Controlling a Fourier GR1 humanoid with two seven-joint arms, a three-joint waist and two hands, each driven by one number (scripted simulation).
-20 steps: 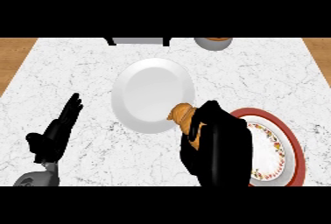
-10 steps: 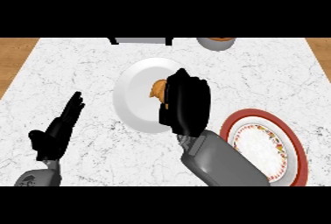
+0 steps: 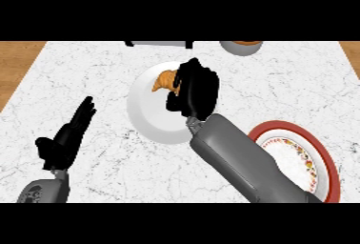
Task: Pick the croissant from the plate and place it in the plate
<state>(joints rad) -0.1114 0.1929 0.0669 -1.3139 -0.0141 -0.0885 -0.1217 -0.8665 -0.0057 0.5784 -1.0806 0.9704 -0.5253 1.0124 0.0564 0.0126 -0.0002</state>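
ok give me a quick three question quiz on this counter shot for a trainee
1. True or false: the croissant is over the white plate.
2. Which hand has its fingers curled round the croissant? A) left hand B) right hand C) neither
3. Fill in: the plate at the view's lower right has a ____ rim.

Key:
1. True; it shows at the white plate's far part, in the right hand.
2. B; the left hand rests open at the lower left.
3. Red; that is the red-rimmed plate, with no croissant on it.

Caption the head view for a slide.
Right robot hand holds the croissant over the white plate; red-rimmed plate sits alongside.
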